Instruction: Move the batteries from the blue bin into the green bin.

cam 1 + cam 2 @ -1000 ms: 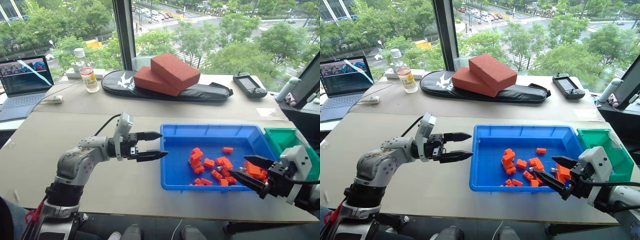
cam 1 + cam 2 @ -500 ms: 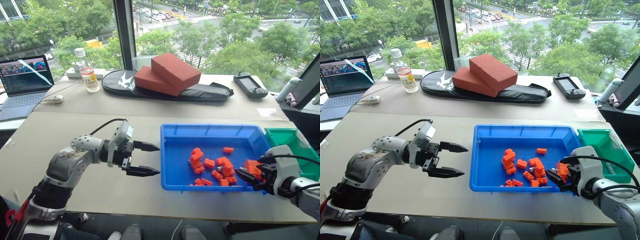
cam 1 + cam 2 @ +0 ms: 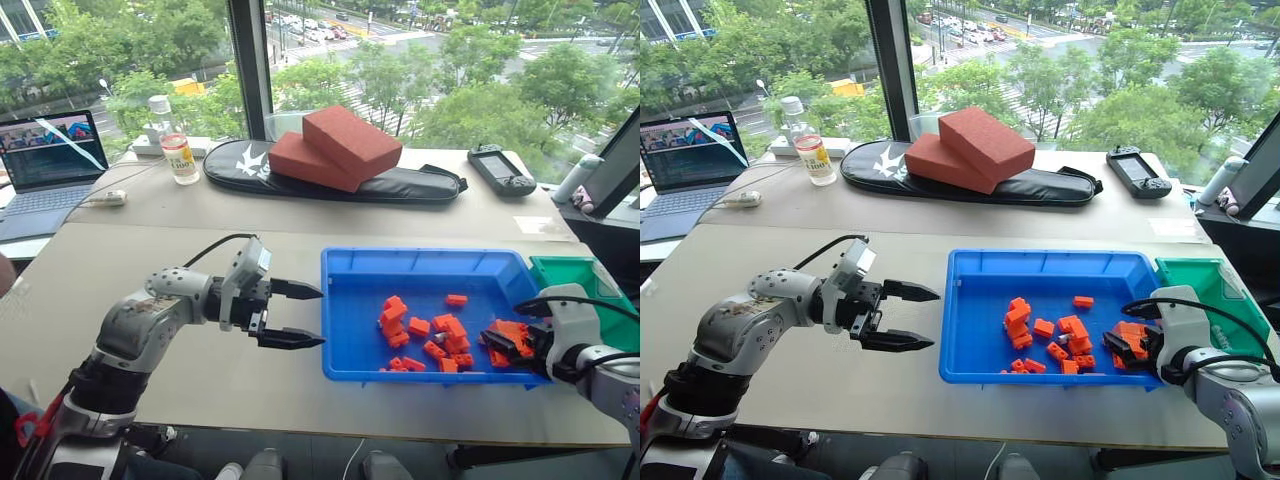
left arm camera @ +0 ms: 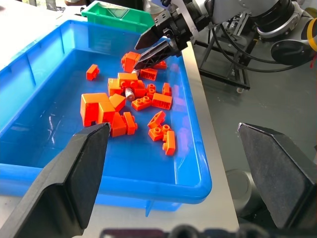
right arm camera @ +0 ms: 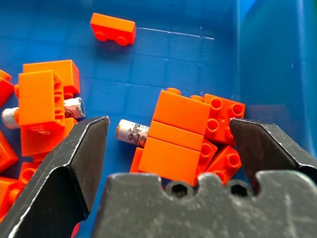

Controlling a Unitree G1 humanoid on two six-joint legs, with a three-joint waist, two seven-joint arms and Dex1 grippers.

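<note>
Orange blocks point(image 5: 171, 139) and white black-printed batteries point(image 5: 132, 133) lie in the bright blue bin point(image 3: 420, 262), beside the green bin point(image 3: 575, 272).

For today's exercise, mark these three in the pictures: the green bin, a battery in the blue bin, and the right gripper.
green bin point(image 3: 1193, 272), right eye view, on its far rim.
battery point(image 5: 132, 133), right wrist view, on its printed end beside the orange blocks.
right gripper point(image 4: 140, 52), left wrist view, midway between its fingertips.

You have a beige counter point(image 3: 200, 260) in front of you. The blue bin point(image 3: 420, 265) rests on it at about four o'clock, with the green bin point(image 3: 570, 272) just beside it at three o'clock. At twelve o'clock lies a black bag point(image 3: 330, 180). At ten o'clock you see a laptop point(image 3: 45, 160), a bottle point(image 3: 180, 155) and a white mouse point(image 3: 110, 198). A black controller point(image 3: 497, 168) sits at two o'clock.
</note>
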